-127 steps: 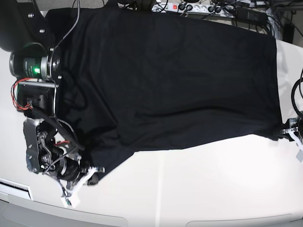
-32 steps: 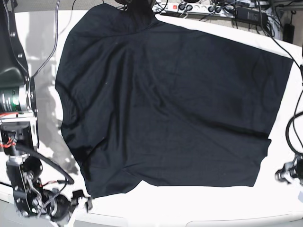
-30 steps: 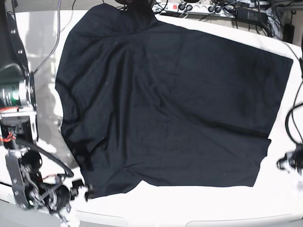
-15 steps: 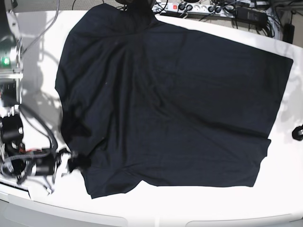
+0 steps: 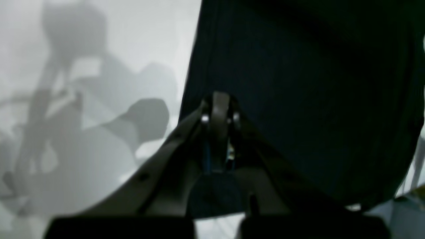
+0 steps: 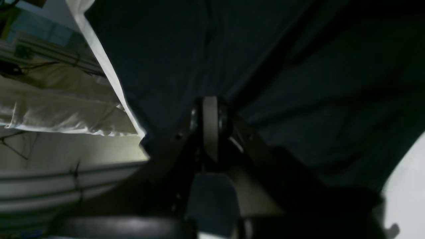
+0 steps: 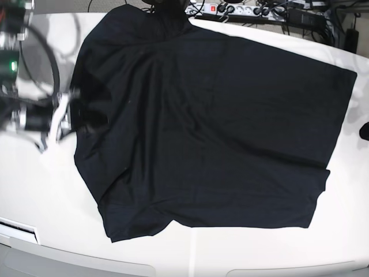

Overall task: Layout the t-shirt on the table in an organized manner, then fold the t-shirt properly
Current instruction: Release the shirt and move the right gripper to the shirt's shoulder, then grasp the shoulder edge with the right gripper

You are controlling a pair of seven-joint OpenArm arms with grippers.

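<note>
The black t-shirt (image 7: 207, 127) lies spread nearly flat on the white table (image 7: 248, 254), with light creases and its front left corner slightly curled. My right gripper (image 7: 74, 112), blurred, is above the shirt's left edge. In the right wrist view this gripper (image 6: 210, 106) is shut, its tips in the air well above the t-shirt (image 6: 298, 83). My left gripper (image 5: 217, 103) is shut, its tips by the edge of the t-shirt (image 5: 298, 83), beside bare table (image 5: 99, 49). In the base view only a dark bit of the left arm (image 7: 364, 131) shows.
A power strip and cables (image 7: 248, 10) run along the table's back edge, just behind the shirt. The table's curved front edge (image 7: 173, 269) is close below the shirt. Bare white surface lies to the left and right of the shirt.
My right arm swept from the table's front left corner back along the shirt's left edge, and its gripper closed. The left arm drew off to the right edge. The shirt barely moved.
</note>
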